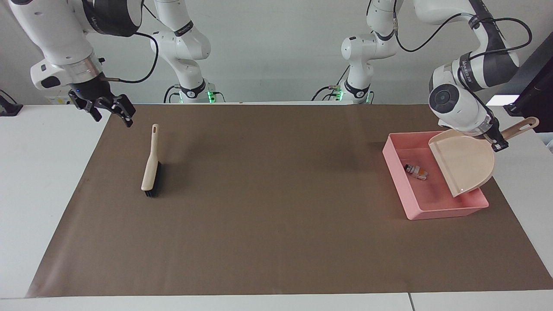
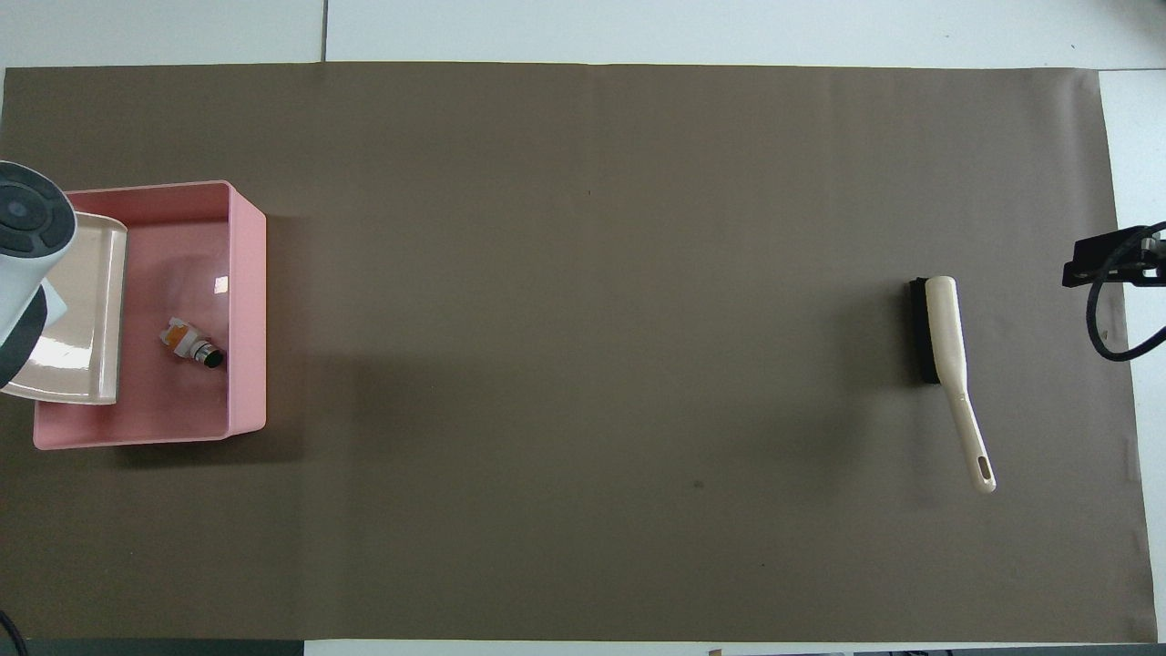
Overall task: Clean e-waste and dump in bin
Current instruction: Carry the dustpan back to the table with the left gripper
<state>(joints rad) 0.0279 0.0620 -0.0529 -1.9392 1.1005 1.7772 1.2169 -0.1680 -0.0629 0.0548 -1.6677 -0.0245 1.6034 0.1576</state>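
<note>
bin [image 1: 395, 170] near the mat's [image 1: 276, 242] edge at the left arm's end, wide bare mat mid-counter, e-waste [image 1: 416, 171] lying slantwise inside, left gripper [image 1: 499, 144] jaws clamped on tipped dustpan [image 1: 468, 166], right gripper [image 1: 110, 110] jaws apart above the brush's end of the mat

- No readable text, label, brand or number was found on any object.
- Lettering on the arm bands stayed too small to read.

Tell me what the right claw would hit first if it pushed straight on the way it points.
Judging loosely, the right claw points down at the brown mat's short edge at the brush's end; it would probably meet that first, missing the brush.
</note>
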